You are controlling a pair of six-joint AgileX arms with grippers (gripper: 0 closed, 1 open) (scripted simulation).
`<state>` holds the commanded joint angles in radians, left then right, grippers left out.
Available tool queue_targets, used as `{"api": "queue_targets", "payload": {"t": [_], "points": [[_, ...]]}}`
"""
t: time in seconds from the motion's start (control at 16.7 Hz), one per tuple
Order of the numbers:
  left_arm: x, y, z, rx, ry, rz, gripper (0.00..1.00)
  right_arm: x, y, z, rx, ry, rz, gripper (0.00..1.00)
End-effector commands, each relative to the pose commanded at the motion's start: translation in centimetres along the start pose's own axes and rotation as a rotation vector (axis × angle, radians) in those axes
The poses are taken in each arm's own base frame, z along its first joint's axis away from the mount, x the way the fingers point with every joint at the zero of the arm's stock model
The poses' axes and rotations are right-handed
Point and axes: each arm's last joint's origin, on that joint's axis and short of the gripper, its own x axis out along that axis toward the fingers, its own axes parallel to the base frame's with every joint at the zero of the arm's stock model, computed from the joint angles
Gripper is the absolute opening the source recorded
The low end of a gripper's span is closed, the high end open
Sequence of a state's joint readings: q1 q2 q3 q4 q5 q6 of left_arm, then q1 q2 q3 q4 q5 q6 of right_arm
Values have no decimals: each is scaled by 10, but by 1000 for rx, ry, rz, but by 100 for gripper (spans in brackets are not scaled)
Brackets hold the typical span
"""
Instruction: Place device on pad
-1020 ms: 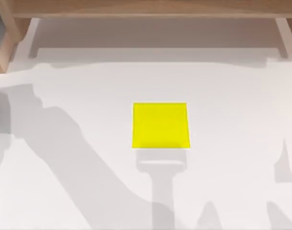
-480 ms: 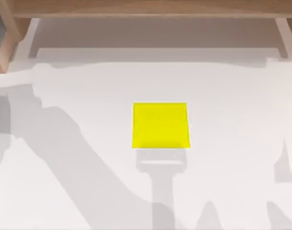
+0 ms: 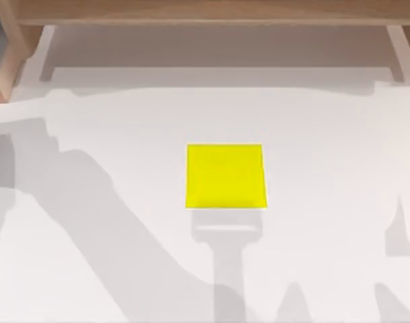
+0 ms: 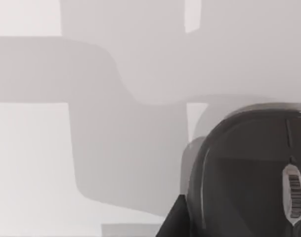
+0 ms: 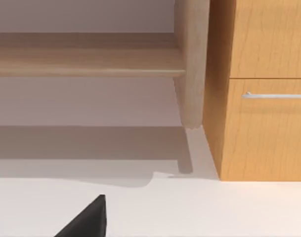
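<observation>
Right now the device (image 4: 249, 173) sits very close under the left end effector (image 4: 176, 217), whose grip I cannot tell, likely so it can be picked up and carried to the pad (image 3: 225, 175), bare on the tabletop (image 3: 326, 148).

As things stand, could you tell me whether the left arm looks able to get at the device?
Probably yes: the left wrist view has the device close up on bare white table, with nothing standing between it and the left hand's dark fingertip beside it.
</observation>
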<state>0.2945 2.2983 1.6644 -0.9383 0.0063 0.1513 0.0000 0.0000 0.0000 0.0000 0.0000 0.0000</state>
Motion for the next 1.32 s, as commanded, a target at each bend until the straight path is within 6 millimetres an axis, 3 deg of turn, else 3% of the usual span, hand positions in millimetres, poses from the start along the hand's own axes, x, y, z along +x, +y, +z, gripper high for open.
{"api": "queue_targets", "payload": {"t": [0.3, 0.78, 1.14, 1.32], "points": [[-25, 0, 4, 2, -32, 3, 0, 0, 0, 0, 0, 0, 0, 100], [-111, -1, 1, 3, -24, 2, 0, 0, 0, 0, 0, 0, 0, 100], [-112, -6, 1, 5, -17, 3, 0, 0, 0, 0, 0, 0, 0, 100], [-121, -49, 3, 23, 23, 10, 0, 0, 0, 0, 0, 0, 0, 100]]}}
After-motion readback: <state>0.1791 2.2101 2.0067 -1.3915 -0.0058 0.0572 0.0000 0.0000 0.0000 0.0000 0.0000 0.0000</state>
